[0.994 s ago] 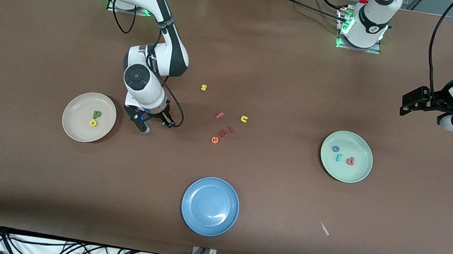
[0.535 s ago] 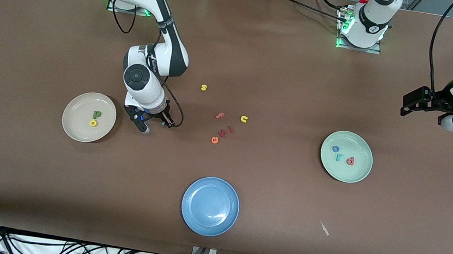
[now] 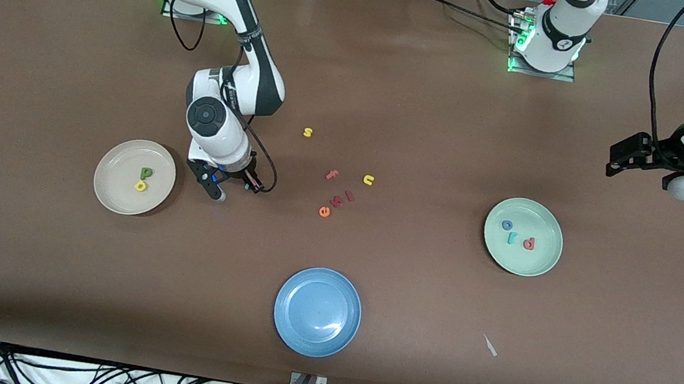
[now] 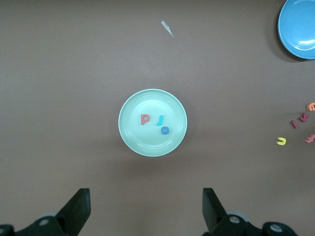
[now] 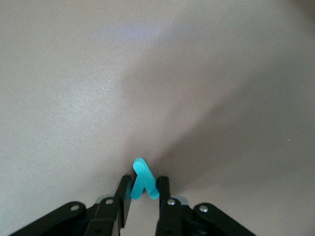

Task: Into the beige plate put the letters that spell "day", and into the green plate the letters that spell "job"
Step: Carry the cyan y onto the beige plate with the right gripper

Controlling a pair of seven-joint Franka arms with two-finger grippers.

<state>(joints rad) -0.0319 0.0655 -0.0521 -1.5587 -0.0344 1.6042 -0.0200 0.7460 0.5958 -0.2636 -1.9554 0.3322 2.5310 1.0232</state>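
Teal "y" [image 5: 143, 180] is sitting clamped between the fingers of the right gripper [image 3: 227, 190], which is positioned low over the bare table [image 3: 396, 92] just beside the beige plate [image 3: 107, 196], on the side toward the loose letters. Dark green "d" [image 3: 146, 174] and yellow "a" [image 3: 140, 186] are lying inside the beige plate, close together. Blue "o" [image 3: 506, 225], teal "j" [image 3: 512, 238] and red "p" [image 3: 529, 244] are lying in a row inside the green plate [image 3: 539, 266].

Left gripper [image 4: 146, 211] is waiting with its jaws spread wide and nothing between them, raised over the left arm's end of the table.

Yellow "s" [image 3: 307, 132], pink "f" [image 3: 331, 175], yellow "u" [image 3: 368, 180] and orange "e" [image 3: 324, 212] are lying loose on the table between the two plates. Blue plate [image 3: 289, 328] is sitting nearer to the front camera than these letters.
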